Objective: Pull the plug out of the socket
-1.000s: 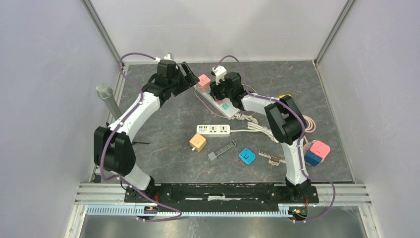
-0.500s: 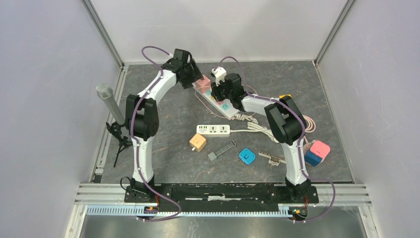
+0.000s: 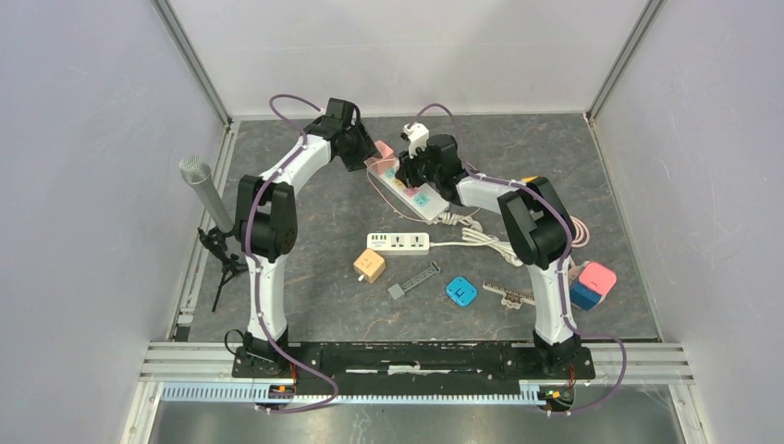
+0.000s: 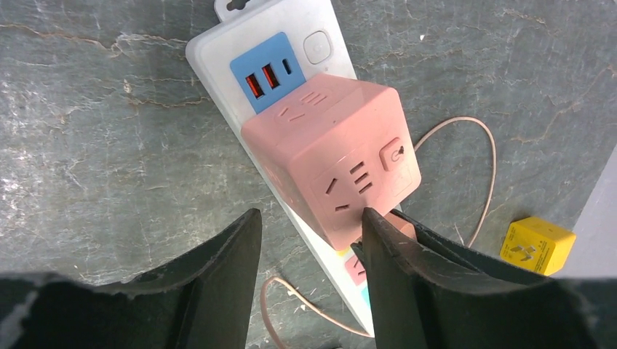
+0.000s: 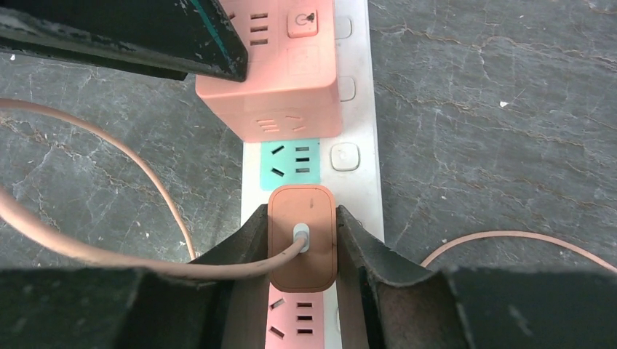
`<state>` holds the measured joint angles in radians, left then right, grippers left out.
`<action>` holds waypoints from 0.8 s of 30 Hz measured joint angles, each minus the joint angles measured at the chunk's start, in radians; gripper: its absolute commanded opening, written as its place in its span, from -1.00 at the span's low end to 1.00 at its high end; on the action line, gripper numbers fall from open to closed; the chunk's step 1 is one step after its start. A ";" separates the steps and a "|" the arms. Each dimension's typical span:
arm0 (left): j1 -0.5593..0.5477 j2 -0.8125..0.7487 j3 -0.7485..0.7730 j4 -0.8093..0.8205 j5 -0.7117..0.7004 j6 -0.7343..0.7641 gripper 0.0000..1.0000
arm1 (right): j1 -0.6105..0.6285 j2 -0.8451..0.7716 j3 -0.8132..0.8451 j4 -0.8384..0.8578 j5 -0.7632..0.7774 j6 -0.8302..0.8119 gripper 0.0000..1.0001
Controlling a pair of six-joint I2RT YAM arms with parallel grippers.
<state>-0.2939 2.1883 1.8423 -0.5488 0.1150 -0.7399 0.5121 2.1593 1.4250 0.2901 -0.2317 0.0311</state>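
On my right wrist feed the right gripper (image 5: pixel 300 214) has its jaws clamped on the pink plug (image 5: pixel 303 254), one finger pressed against each long side. The plug is seated in the white power strip (image 5: pixel 356 123), between a teal socket panel on its far side and a pink socket panel on its near side. Its long axis runs along the strip's length, and its back face points up at the camera. A pink cable (image 5: pixel 94 149) leaves the middle of that face and curves off to the left across the grey surface (image 5: pixel 473 109). In the top view the strip (image 3: pixel 416 197) lies diagonally, from far-left to near-right, with both arms reaching in over its far end. The pink cube adapter (image 5: pixel 280 80) sits plugged into the strip just beyond the teal panel. On the left wrist feed the left gripper (image 4: pixel 307 225) has its jaws apart and holds nothing. They hang over the near lower edge of the cube (image 4: pixel 335 160), with one finger close to its corner, though I cannot tell whether it touches. Beyond the cube I can see the strip's blue USB panel (image 4: pixel 265 69) and a round button. A small yellow cube (image 4: pixel 537 246) rests well apart on the surface. From above I also see a second white power strip (image 3: pixel 398 242) lying nearer the bases.
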 measured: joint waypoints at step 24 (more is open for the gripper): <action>-0.007 -0.054 -0.117 0.113 -0.008 -0.002 0.10 | -0.002 -0.132 -0.021 -0.004 0.034 -0.042 -1.00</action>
<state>-0.3008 2.1345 1.7248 -0.4362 0.1070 -0.7422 0.5102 2.0277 1.4040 0.2859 -0.1978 -0.0113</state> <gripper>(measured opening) 0.559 0.375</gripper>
